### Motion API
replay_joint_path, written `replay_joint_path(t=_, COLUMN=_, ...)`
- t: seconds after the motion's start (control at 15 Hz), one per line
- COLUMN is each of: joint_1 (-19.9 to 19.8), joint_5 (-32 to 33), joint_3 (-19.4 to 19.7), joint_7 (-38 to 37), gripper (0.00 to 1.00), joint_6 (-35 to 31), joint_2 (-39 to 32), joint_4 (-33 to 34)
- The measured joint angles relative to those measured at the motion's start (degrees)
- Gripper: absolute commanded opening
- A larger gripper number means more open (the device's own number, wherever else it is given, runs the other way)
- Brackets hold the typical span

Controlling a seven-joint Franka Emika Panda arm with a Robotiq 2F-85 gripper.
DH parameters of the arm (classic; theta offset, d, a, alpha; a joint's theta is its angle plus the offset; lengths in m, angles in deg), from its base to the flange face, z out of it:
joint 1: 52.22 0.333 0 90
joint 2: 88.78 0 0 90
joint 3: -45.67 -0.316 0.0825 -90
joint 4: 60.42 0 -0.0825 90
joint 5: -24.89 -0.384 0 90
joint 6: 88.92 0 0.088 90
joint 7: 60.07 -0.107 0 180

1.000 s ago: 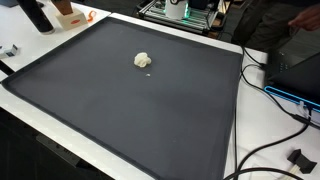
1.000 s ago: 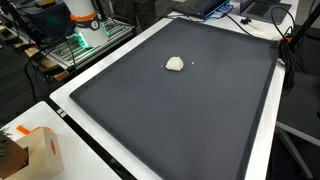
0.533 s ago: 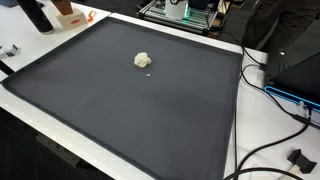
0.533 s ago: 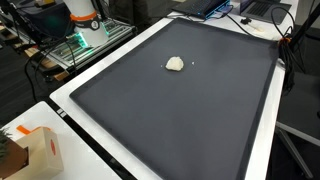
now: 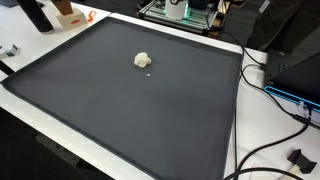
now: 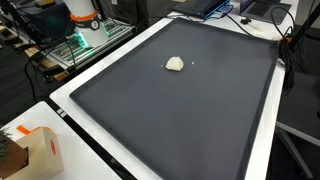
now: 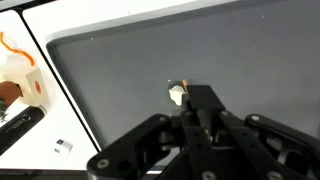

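Nothing has moved in the last second: the white crumpled lump (image 5: 143,61) lies alone on the dark surface (image 5: 120,120) in both exterior views. In the wrist view my gripper (image 7: 203,97) hangs well above it. The fingers (image 7: 208,105) look closed on something thin, so I judge that I am holding it.

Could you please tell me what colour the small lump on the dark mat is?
The lump is cream-white, and it shows clearest in an exterior view.

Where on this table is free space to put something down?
Nearly all the dark mat is bare, widest between the white lump and its near rim. Crowded: the cables along one edge and the box beside a corner.
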State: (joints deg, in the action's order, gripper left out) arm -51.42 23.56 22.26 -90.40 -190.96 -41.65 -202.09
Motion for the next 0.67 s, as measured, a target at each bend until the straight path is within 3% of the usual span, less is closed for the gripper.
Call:
replay_joint_path(t=0.07, joint_1=0.0, joint_5=0.0, joint_3=0.0, joint_7=0.0, gripper=0.13, joint_6=0.0, joint_2=0.0, joint_4=0.0)
replay_joint_path(t=0.13, joint_1=0.0, joint_5=0.0, joint_3=0.0, joint_7=0.0, gripper=0.03, joint_6=0.0, joint_2=0.0, joint_4=0.0)
replay_joint_path(t=0.47, joint_1=-0.5, joint_5=0.0, joint_3=0.4, joint_7=-0.7, gripper=0.03, joint_6=-0.2, joint_2=-0.9, joint_4=0.2)
replay_joint_path(t=0.67, joint_1=-1.9, joint_5=-1.0, joint_3=3.8, joint_7=-0.9, gripper=0.03, joint_6=-4.1, joint_2=-4.6, joint_4=1.1)
